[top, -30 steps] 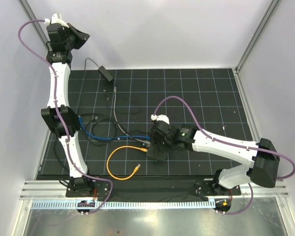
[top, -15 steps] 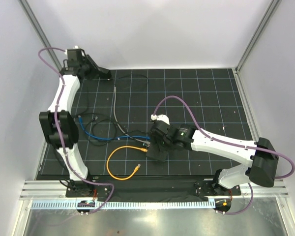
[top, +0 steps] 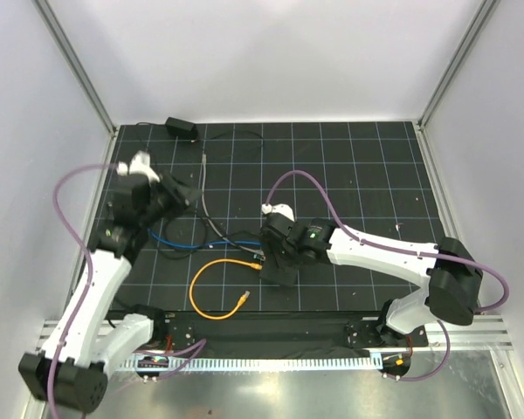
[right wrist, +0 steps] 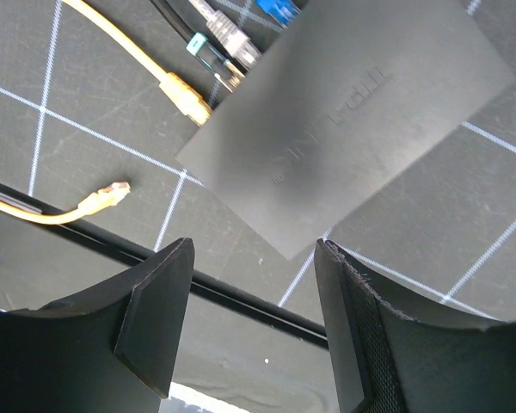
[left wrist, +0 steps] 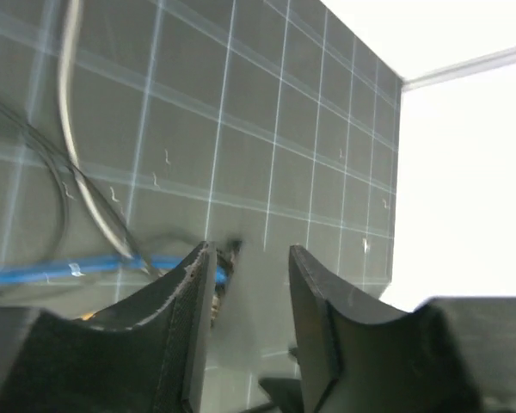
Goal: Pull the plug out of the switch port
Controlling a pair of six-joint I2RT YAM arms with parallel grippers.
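Note:
The switch is a flat black box (right wrist: 353, 112) lying on the gridded mat, and part of it also shows in the top view (top: 281, 278). Along its long edge several plugs sit in ports: yellow (right wrist: 185, 96), teal-black (right wrist: 208, 53), grey (right wrist: 228, 30) and blue (right wrist: 275, 9). My right gripper (right wrist: 254, 247) hangs open just above the box's near corner with nothing between its fingers. My left gripper (left wrist: 249, 254) is also open and empty. It hovers over the cables left of the switch (top: 185, 188).
A yellow cable (top: 201, 292) loops toward the front, its loose end (right wrist: 103, 196) lying on the mat. Blue (left wrist: 69, 271), grey (left wrist: 69, 129) and black cables run left of the switch. A small black power adapter (top: 182, 128) lies at the back edge.
My left arm swung down from the back-left corner to above the cables, and its jaws opened. The power adapter now lies slightly further left. The right arm barely moved.

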